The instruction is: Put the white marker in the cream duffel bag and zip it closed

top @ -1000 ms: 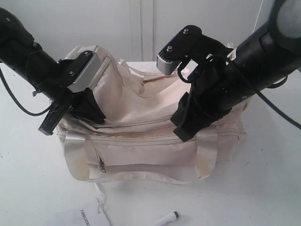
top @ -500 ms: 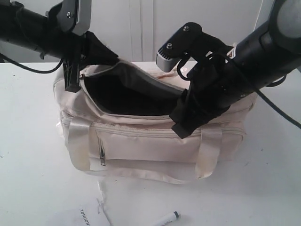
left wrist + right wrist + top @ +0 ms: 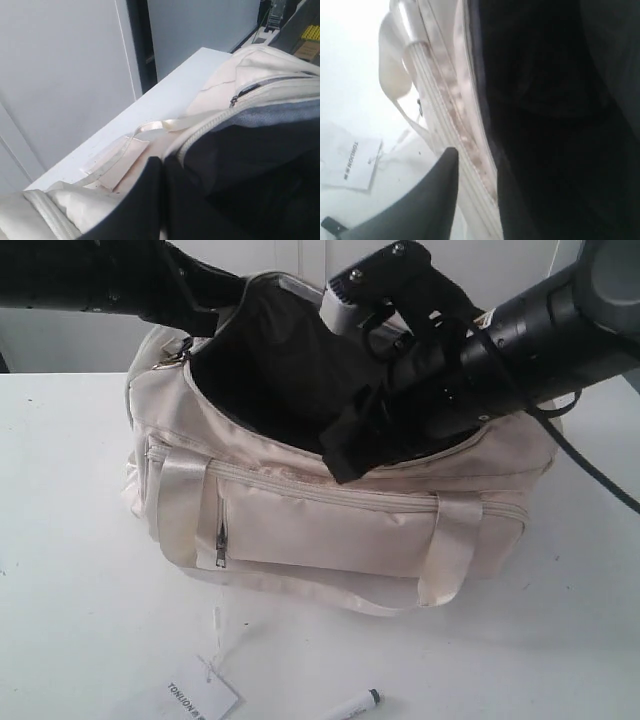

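**Bag held open, marker out on the bench**

The left claw [image 3: 215,298] is closed on the far lip of the cream duffel bag [image 3: 330,530] and holds that lip up high. In the left wrist view, one dark finger [image 3: 142,200] presses against the black lining, with the zipper tape running just beside it.

The right claw [image 3: 345,455] is partly closed on the front lip of the same opening. In the right wrist view, one finger [image 3: 442,195] sits outside the bag against the zipper tape. The other finger is lost in the dark lining.

Between the two claws the mouth of the bag gapes wide and shows only black inside.

The white marker [image 3: 355,706] lies on the bench [image 3: 70,590] outside the bag. It is well apart from the right claw, beyond the bag's front wall, and its dark cap points away from the left claw. A paper tag [image 3: 197,700] lies near the marker, on the side closer to the left claw. A strap handle [image 3: 445,560] hangs down the front wall just beneath the right claw.
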